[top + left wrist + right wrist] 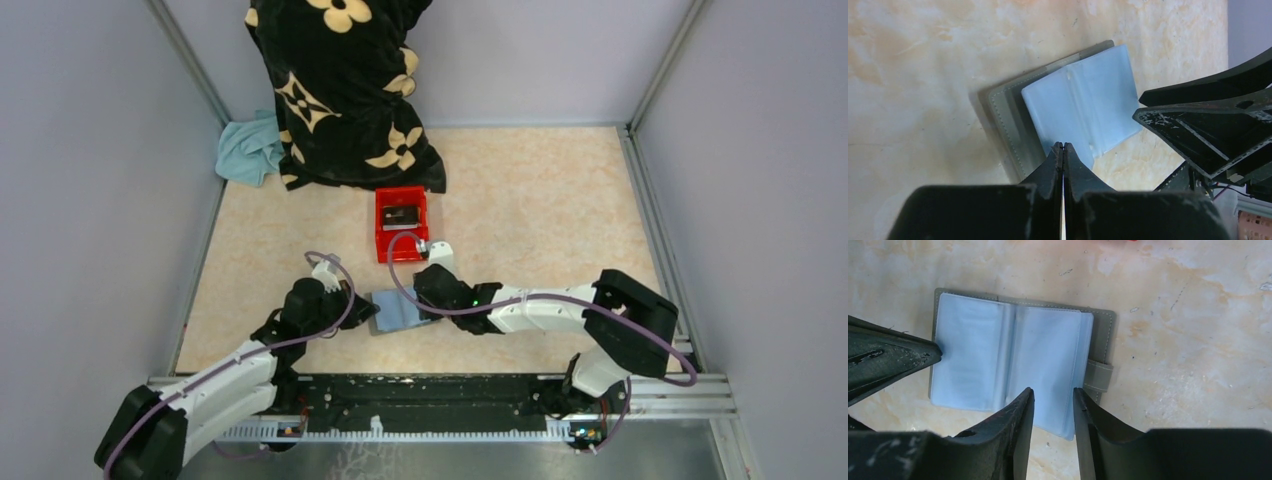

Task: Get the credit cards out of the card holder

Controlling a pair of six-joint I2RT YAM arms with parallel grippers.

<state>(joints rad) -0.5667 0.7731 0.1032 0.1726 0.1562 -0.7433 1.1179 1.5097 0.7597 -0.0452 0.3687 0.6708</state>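
Matt stitched card holder [1104, 335], smooth plastic sleeves [1043, 350], polished marbled table [1198, 340]

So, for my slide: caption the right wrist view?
Right gripper, jaws apart, above the open card holder; shut left gripper touching one page.

No text, brand, number or label can be read anywhere. The open grey folding card holder [973, 350] shows blank blue-grey pockets. The black cloth [340, 90] at the worktop's far edge bears only cream flower motifs.
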